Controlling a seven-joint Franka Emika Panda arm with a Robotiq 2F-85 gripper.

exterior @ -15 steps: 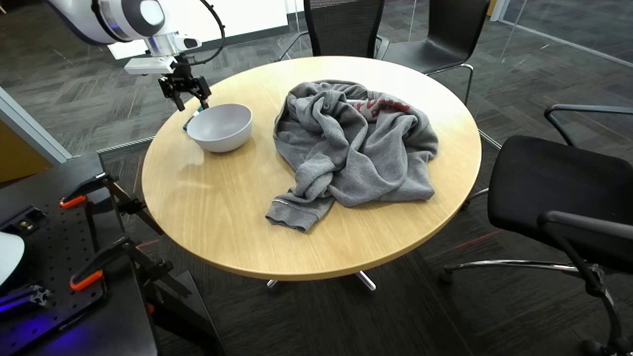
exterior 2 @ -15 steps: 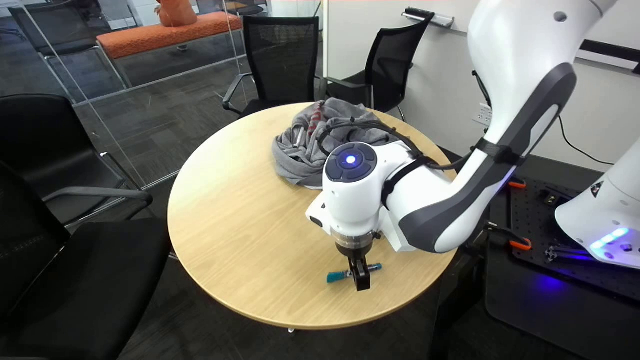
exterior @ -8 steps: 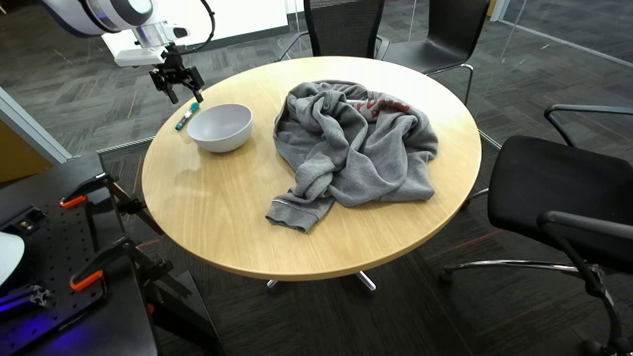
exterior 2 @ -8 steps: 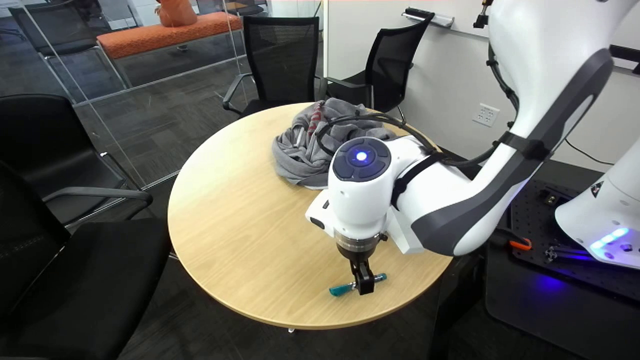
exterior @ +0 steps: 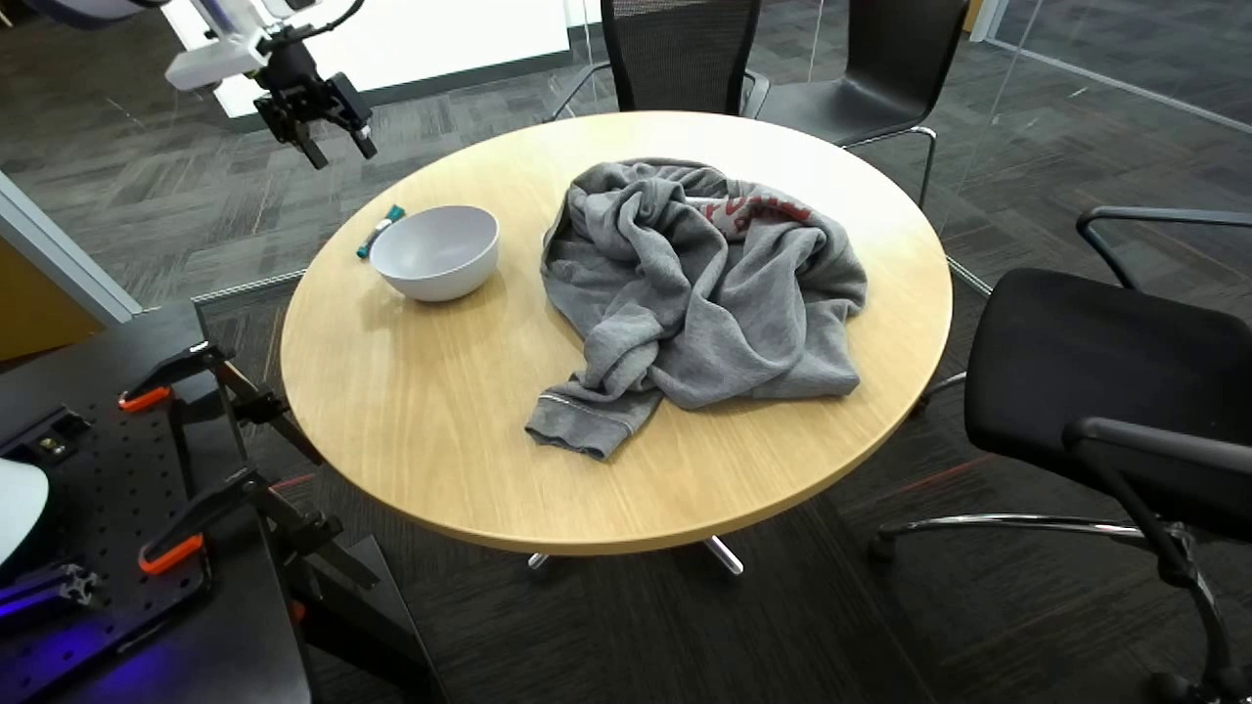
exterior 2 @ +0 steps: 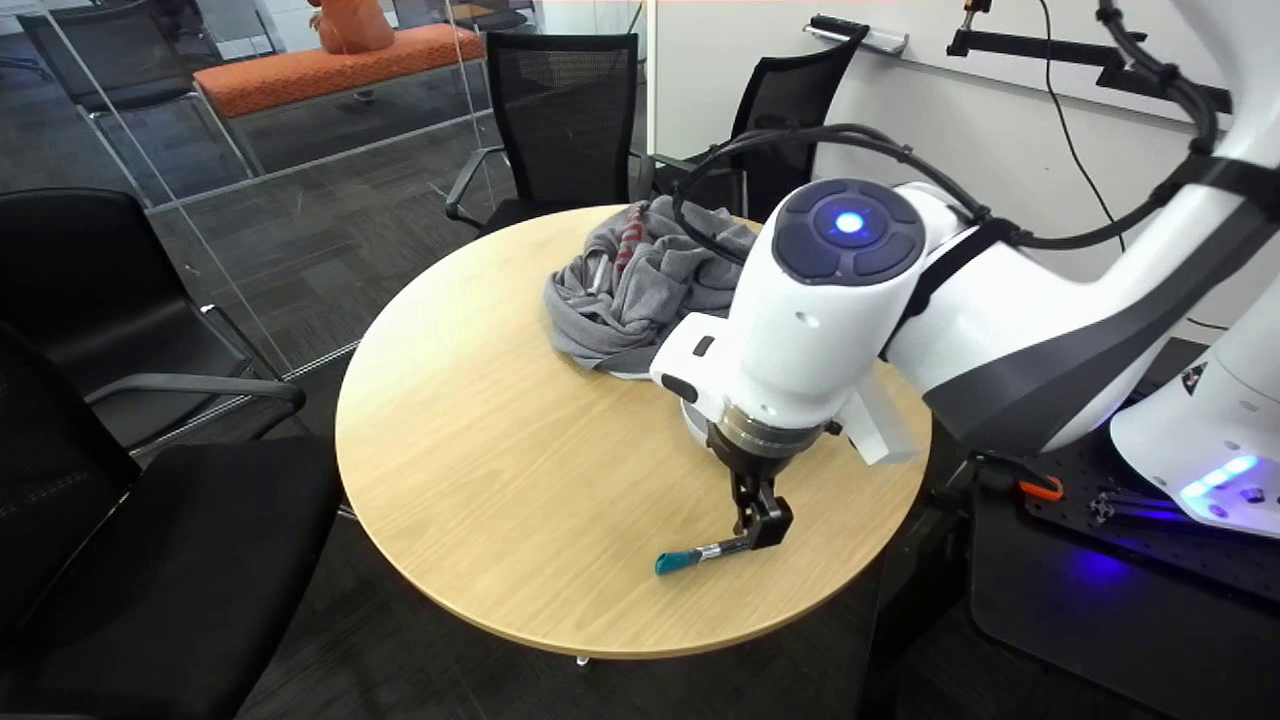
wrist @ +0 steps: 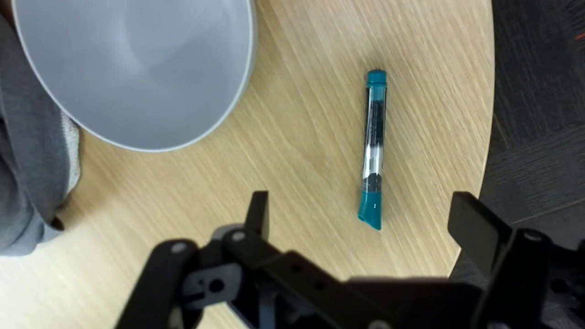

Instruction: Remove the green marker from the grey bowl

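From the left in an exterior view, my gripper (exterior: 342,154) comes first. It hangs up high, left of the grey bowl (exterior: 440,282). Its two fingers (wrist: 477,230) are spread wide and hold nothing. Next is the green marker (exterior: 380,233). It lies on the table (exterior: 469,420), just left of the bowl, and the wrist view shows a gap between the two. So it is out, and I think the job is done. What I need now, I think, is to leave neatly. I should go up first, then off to the left of the bowl, with my fingers wide so they do not nudge the marker. It is round, so a poke might roll it away from the bowl and off the table. Then comes the bowl. It looks light, so I guess a bump could make it slide. Last, right of the bowl, a grey sweatshirt (exterior: 694,293) lies in a heap.
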